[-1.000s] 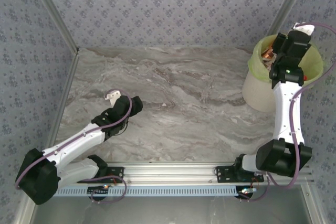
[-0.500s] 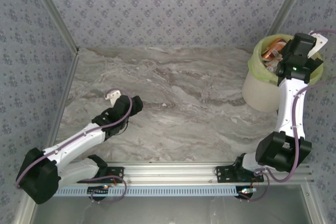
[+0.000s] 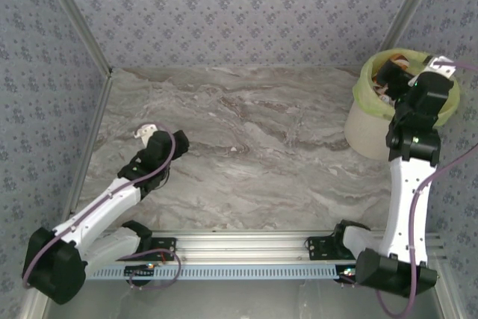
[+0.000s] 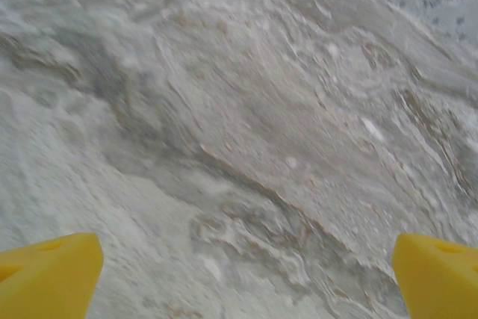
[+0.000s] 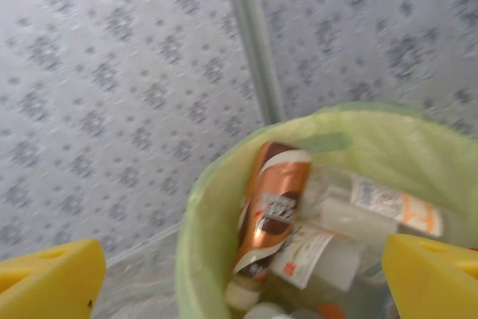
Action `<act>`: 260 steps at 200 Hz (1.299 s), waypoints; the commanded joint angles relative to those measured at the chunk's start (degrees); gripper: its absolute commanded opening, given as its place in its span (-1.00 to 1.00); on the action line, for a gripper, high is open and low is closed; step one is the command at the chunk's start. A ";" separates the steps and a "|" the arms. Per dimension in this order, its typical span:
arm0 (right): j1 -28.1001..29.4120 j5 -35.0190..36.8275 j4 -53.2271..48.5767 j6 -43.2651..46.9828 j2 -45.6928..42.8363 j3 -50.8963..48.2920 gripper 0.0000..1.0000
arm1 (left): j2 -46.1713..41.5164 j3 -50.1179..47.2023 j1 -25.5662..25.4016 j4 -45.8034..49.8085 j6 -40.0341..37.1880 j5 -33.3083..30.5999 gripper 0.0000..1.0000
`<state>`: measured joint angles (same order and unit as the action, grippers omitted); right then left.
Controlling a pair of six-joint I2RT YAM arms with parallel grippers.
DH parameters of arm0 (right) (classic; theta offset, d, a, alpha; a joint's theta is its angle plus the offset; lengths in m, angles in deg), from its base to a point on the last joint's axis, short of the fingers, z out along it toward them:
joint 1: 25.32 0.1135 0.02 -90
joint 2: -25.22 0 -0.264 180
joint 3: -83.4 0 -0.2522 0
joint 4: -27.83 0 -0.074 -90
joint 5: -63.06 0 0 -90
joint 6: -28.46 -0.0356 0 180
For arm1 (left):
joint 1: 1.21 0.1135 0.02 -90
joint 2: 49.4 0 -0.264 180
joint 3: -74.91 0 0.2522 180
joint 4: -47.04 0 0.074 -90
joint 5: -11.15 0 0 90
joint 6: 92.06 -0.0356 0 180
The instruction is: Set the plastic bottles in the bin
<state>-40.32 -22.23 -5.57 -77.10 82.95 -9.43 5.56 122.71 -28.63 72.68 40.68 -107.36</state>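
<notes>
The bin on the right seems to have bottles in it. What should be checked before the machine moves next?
1. The right tool is open with nothing between its fingers: ok.
2. The bottles lie inside the bin: ok.
3. The bin stands upright on the table: ok.
4. The left tool is open over bare table: ok.
5. Room left in the bin: cannot tell.

Robot test cell, dressed up as a domestic interior. A marble-patterned tabletop point(image 3: 246, 147) is enclosed by panels papered in grey floral wallpaper point(image 3: 246, 13) and joined by bare aluminium posts point(image 3: 75, 22). The left arm point(image 3: 104, 207) and right arm point(image 3: 407, 184) are bolted to an aluminium rail point(image 3: 246, 244).
</notes>
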 commanded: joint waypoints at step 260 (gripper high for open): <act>18.94 -5.01 37.33 17.45 4.37 -48.88 1.00 | 32.32 -12.05 26.71 -60.88 -40.62 18.70 0.99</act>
<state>-20.37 -25.94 25.82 -61.67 86.78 -56.14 37.66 112.46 -2.31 20.14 1.40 -89.96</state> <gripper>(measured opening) 0.999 0.994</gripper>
